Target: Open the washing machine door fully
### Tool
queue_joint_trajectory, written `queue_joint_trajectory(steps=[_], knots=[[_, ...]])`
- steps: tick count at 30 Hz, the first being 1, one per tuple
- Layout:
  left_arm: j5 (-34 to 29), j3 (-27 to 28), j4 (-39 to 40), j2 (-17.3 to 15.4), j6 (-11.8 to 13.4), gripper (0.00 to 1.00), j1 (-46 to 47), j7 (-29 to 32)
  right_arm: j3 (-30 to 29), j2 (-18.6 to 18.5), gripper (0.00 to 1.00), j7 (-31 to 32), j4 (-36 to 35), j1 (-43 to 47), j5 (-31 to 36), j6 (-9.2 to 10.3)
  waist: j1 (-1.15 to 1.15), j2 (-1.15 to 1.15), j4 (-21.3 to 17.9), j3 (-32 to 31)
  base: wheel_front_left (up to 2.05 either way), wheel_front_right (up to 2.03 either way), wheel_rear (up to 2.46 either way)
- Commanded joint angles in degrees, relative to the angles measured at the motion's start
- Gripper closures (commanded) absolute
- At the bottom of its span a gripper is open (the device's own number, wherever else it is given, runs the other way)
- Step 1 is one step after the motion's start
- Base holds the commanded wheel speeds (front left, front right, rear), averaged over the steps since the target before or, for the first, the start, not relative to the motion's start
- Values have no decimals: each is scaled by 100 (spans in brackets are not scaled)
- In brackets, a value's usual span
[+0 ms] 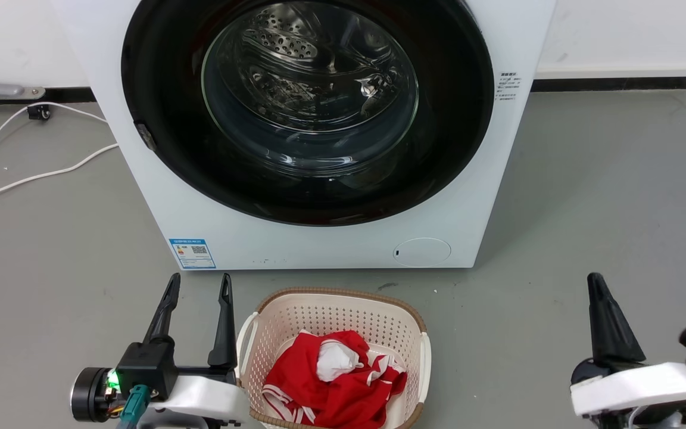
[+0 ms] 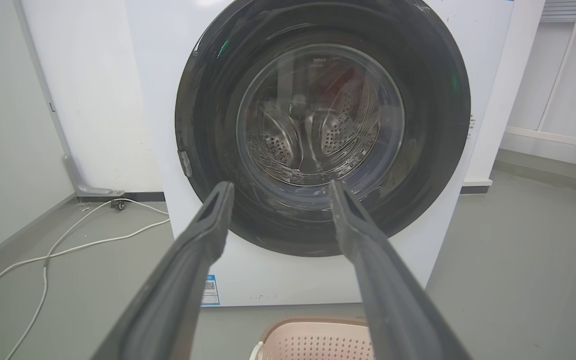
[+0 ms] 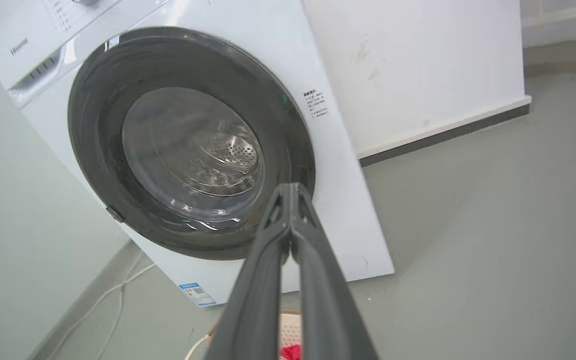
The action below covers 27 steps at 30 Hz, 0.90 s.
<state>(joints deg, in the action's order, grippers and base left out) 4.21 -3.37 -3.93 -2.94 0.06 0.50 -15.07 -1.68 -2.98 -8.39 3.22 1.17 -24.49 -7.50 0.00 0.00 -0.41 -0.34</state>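
- We see the door (image 1: 307, 113), a big round disc of glossy black with a bulging clear glass centre. It lies flush on the front of the washer (image 1: 319, 247), a smooth white box.
- Perforated steel shows through the glass.
- Low on the washer's front are 1 blue label (image 1: 192, 253) and 1 round cap (image 1: 421, 252).
- The left gripper (image 1: 199, 280) has its 2 dark tapering fingers spread apart, holding nothing, just beside the basket (image 1: 421, 357).
- The right gripper (image 1: 596, 283) has its 2 fingers pressed tip to tip, empty, well apart from the door.
- The basket is cream perforated plastic with a brown rim and holds crumpled red-and-white cloth (image 1: 331, 387).
- The floor (image 1: 605, 196) is matte grey, with a white cable (image 1: 39, 176) looping left of the washer.
- Behind stands a white wall (image 1: 617, 30) with a dark skirting.
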Motion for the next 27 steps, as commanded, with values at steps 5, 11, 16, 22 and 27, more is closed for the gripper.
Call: queue_joint_trajectory(steps=[5, 11, 16, 22, 27], knots=[[37, 27, -11, 7, 31, 0, 4, -16, 37, 17, 100, -338, 105, -351, -2799, 2, 0, 0, -26, 13, 0, 0, 0], [86, 44, 16, 8, 55, 0, 63, -16, -325, 16, 100, -365, 454, -1022, -6436, 1, 0, 0, -71, 85, 0, 0, 0], [97, 60, 62, 6, 76, 0, 143, -16, -762, -197, 100, 0, 1088, -1848, -7639, 1, 0, 0, -97, 245, 0, 0, 0], [80, 89, 145, 7, 77, 0, 311, -16, -531, -923, 100, 412, 2212, -3138, -8020, 1, 0, 0, -89, 537, 0, 0, 0], [54, 75, 235, 6, 69, 0, 499, -16, -19, -1462, 100, 814, 3133, -4288, -7980, 1, 0, 0, -42, 854, 0, 0, 0]])
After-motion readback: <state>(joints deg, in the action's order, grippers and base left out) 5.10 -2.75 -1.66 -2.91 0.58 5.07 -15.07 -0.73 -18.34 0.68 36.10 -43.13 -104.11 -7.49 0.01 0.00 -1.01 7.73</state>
